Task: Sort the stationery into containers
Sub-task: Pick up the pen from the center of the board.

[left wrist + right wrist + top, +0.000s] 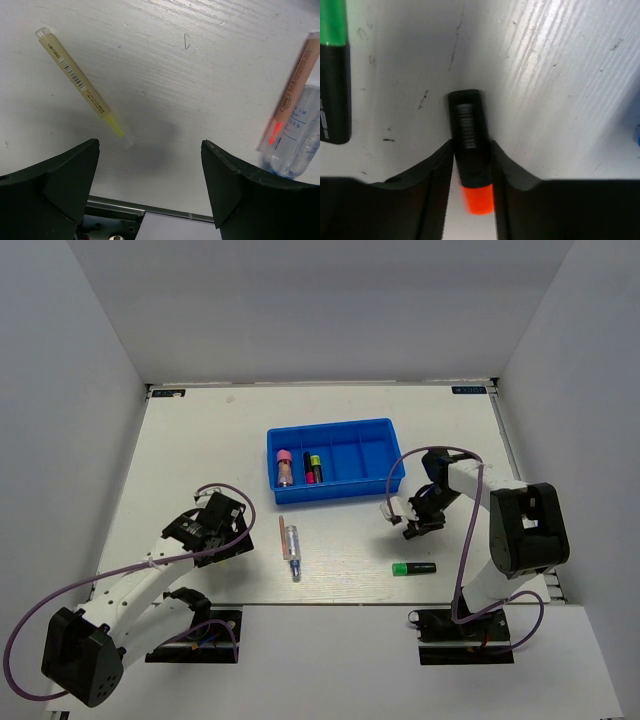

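Note:
My right gripper is shut on a black highlighter with an orange end, close over the table just right of the blue four-compartment tray. A green-ended highlighter lies in front of it and shows in the right wrist view. My left gripper is open and empty over bare table. A pale yellow stick lies ahead of it to the left. A pink stick and a clear pen lie to its right, touching.
The tray holds a pink-capped item in its left compartment and two black highlighters, one pink-ended and one yellow-ended, in the second one. The pink stick and clear pen lie between the arms. The table's near edge runs just in front of them.

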Controlling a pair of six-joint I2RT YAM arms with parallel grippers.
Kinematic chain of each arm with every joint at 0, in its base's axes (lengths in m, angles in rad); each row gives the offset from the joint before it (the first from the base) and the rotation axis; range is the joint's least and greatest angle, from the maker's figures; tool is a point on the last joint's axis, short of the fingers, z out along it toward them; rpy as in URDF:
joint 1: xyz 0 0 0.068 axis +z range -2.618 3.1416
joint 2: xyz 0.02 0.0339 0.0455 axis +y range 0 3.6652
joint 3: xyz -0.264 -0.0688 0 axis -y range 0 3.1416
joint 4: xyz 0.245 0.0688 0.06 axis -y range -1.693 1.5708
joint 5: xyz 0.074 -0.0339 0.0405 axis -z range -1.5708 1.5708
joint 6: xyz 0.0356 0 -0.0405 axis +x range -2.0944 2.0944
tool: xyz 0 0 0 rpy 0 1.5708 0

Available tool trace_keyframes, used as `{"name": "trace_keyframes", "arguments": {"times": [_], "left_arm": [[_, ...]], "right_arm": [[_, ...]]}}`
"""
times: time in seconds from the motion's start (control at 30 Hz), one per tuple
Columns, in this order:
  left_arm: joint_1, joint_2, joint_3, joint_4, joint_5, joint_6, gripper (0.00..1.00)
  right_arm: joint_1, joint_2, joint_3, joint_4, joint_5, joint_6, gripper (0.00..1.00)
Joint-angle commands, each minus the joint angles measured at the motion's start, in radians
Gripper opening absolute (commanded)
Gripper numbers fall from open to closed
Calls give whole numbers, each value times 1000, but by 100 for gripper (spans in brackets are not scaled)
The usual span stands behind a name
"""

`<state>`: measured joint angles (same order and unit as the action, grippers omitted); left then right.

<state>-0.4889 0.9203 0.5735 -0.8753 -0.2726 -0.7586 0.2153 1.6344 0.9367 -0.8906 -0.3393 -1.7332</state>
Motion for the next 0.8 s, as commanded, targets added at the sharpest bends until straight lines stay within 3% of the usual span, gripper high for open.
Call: {"name": "trace_keyframes", "arguments": {"times": [0.0,0.1,0.23,0.3,0.33,0.37,0.4,0.43,0.5,0.63,0.67,0.7,0.77], "left_arm": [[4,-8,23,13,7,10,93],[7,-6,29,15,9,16,93],[6,-8,32,13,19,31,93],[4,-17,34,18,35,44,93],[4,-21,35,18,41,65,93],[4,-29,42,30,50,71,93],[3,-35,40,33,58,85,93],[7,-37,45,36,65,93,92],[4,-41,52,39,76,110,92],[3,-38,57,42,98,116,92],[1,-37,58,42,105,116,92],[3,-32,57,48,125,114,90],[-2,-28,55,53,156,116,90]], "right_arm": [[-4,15,5,22,9,37,34],[-5,5,-22,47,19,58,18],[1,-25,-32,35,19,112,6],[6,-57,-3,-11,-71,154,5],[13,-80,95,-110,-110,263,0],[16,-85,141,-158,-226,289,0],[22,-84,295,-203,-265,340,0],[32,-73,347,-320,-302,392,0],[53,-59,509,-379,-426,475,0],[120,40,710,-302,-497,829,0],[160,91,784,-288,-501,1050,0],[171,141,872,-219,-498,1122,0],[212,212,912,-92,-459,1431,0]]}}
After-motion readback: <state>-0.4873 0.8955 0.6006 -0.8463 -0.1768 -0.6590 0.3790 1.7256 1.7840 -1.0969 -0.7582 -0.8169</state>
